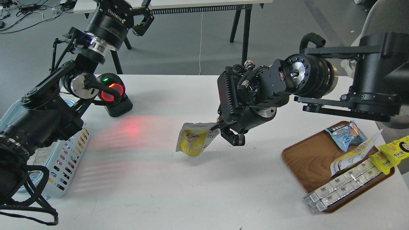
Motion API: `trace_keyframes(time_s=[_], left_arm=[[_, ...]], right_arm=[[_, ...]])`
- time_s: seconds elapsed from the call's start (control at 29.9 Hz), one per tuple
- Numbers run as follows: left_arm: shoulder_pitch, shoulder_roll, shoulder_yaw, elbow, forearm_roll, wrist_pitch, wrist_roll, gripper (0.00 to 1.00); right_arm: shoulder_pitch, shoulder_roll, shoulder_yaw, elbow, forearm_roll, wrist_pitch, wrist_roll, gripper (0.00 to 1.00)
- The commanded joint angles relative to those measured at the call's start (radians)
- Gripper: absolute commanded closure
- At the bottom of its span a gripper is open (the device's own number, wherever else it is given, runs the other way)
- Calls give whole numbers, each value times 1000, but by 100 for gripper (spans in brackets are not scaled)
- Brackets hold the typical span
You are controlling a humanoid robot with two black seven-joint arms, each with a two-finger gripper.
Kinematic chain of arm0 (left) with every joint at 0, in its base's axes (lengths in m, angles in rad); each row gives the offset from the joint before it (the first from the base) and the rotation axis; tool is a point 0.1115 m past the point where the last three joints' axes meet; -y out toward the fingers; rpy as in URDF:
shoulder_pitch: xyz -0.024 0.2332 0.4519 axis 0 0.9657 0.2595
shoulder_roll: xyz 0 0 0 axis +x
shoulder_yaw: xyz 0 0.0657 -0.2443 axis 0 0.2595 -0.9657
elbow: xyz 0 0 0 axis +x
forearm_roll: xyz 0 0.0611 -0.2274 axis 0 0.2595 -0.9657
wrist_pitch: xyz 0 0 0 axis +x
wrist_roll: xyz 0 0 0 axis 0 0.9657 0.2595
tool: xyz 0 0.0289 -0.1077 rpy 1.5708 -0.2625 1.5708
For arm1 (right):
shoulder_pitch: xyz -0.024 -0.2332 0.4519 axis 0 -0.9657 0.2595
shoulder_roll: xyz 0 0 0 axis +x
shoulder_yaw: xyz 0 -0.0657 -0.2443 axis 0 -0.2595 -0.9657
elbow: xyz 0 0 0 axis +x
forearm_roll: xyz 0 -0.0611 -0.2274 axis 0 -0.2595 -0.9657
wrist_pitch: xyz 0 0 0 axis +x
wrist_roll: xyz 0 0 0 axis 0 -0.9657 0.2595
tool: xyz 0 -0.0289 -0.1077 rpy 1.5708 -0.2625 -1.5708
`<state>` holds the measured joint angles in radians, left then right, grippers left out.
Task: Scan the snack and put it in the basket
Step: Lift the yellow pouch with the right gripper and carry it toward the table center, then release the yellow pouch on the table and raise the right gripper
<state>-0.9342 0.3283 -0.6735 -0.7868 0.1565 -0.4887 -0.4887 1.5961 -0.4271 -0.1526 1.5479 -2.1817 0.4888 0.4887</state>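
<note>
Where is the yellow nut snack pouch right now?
In the head view the snack hangs above mid-table, pinched by the right gripper, between the red-lit scanner on the left and the wooden tray on the right.

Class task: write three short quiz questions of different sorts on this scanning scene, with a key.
1. True or false: the snack lies on the wooden tray.
2. Which gripper holds the snack? A left B right
3. Fill in: the scanner throws a ___ glow on the table.

Key: 1 false, it hangs above the table in the right gripper; 2 B; 3 red.
</note>
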Motion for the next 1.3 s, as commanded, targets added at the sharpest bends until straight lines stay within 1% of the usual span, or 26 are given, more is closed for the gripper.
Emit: trace_keyframes(time_s=[0.0,0.03,0.17,0.3,0.33,0.4,0.47,0.5,0.57,0.6,0.67,0.8,0.9,1.04,1.14,1.27], left_arm=[[0,0,0,0,-2,0,0,0],[0,0,0,0,0,0,0,0],[0,-2,-1,0,0,0,0,0],[2,-2,-1,0,0,0,0,0],[2,0,-1,0,-2,0,0,0],[2,0,-1,0,-2,0,0,0],[3,-2,0,0,0,0,0,0],[3,-2,-1,0,0,0,0,0],[3,-2,-1,0,0,0,0,0],[3,-2,-1,0,0,0,0,0],[2,-3,-1,0,0,0,0,0],[2,-5,2,0,-2,0,0,0],[2,-6,8,0,-2,0,0,0],[2,-9,14,0,-2,0,0,0],[2,0,12,-3,-2,0,0,0],[0,-2,20,-12,2,0,0,0]], right_arm=[[-12,-1,-10,-2,0,0,0,100],[-16,-1,-10,-3,0,0,0,98],[-45,-1,-13,-8,0,0,0,96],[-67,-1,-15,-8,0,0,0,90],[-67,-1,-15,-9,0,0,0,86],[-70,-1,-15,-9,0,0,0,84],[-71,-1,-15,-11,0,0,0,76],[-71,-1,-13,-11,0,0,0,71],[-71,-1,-1,-11,0,0,0,51],[-70,1,7,-11,0,0,0,38],[-67,4,33,-14,0,0,0,4],[-64,4,116,-40,0,0,0,3],[-64,2,165,-89,0,0,0,3],[-67,-1,281,-254,0,0,0,3],[-62,-12,366,-400,63,0,0,3],[-44,-22,416,-531,160,0,0,3]])
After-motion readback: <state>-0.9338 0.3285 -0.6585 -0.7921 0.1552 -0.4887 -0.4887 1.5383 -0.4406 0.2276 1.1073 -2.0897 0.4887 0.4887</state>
